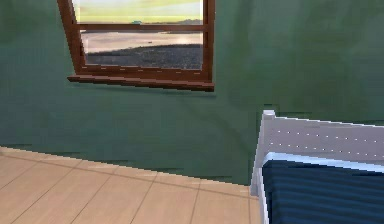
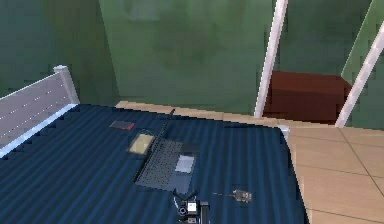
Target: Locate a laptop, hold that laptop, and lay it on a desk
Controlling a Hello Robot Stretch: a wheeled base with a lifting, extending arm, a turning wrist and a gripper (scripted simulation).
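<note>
Navy striped bedcover [image 2: 70, 175] carries everything here. The claw [image 2: 188, 207] pokes in at the arm side view's bottom edge, out over the cover. The laptop [image 2: 167, 160] lies opened flat just beyond the claw, so I can't tell whether the claw holds anything or how its fingers stand. Judgement: the base is parked alongside the bed so the arm can reach straight out, and the grasp step is in hand; the desk step is not yet begun. A yellowish flat thing [image 2: 142, 144] lies just past the laptop, with a small dark flat thing [image 2: 123, 126] farther out. A small grey blob [image 2: 240, 195] lies near the claw, toward the bed's foot. The soft cover may sag under a press. Room: green walls [image 2: 180, 50], a white headboard [image 2: 35, 108], a wood-framed window [image 1: 140, 78], a tan tiled floor [image 2: 340, 160] and a reddish-brown cabinet [image 2: 305, 95].
</note>
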